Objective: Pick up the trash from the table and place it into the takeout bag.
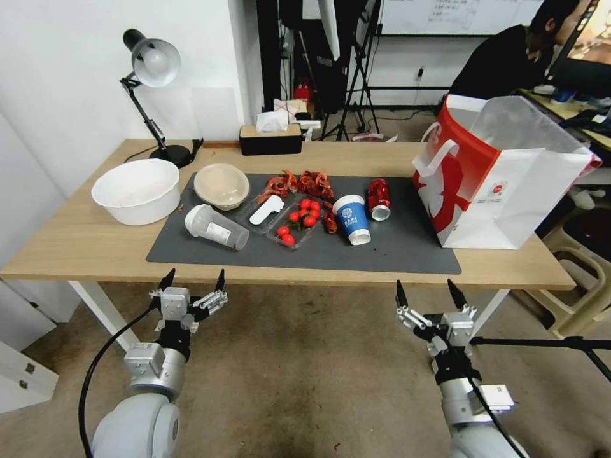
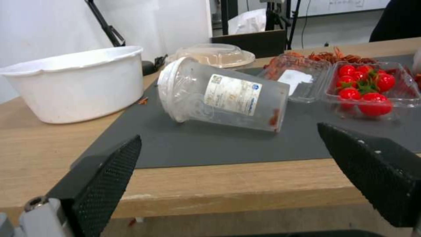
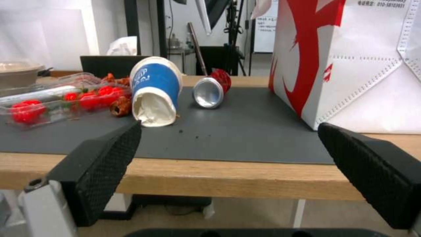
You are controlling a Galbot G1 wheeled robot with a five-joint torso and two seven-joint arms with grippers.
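A: Containers? Clear clamshell tray (image 1: 298, 224) on dark grey mat (image 1: 394, 251), holding cherry tomatoes (image 1: 301, 219); second clear tray (image 1: 264, 210) just beside, white flat piece inside. White basin (image 1: 136, 189) on bare desk (image 1: 70, 245) left of mat, contents not visible.

B: Takeout bag (image 1: 509, 184) upright at right end of desk, red-and-white, white strap handles, translucent liner poking out the top, mouth open.

A: Trash, all on mat: clear plastic cup (image 2: 223, 93) on its side, lidded, white label. Beige paper bowl (image 1: 221, 185) behind it, clear lid on. Blue-and-white paper cup (image 3: 154, 95) tipped, base toward desk edge. Crushed red can (image 3: 212, 89) lying beside, between cup and bag. Red crayfish scraps (image 1: 299, 184) behind trays.

B: Left tool (image 1: 194, 280) below desk edge, spread wide, nothing held. Right tool (image 1: 428, 294) same, spread wide, nothing held, facing cup and can.
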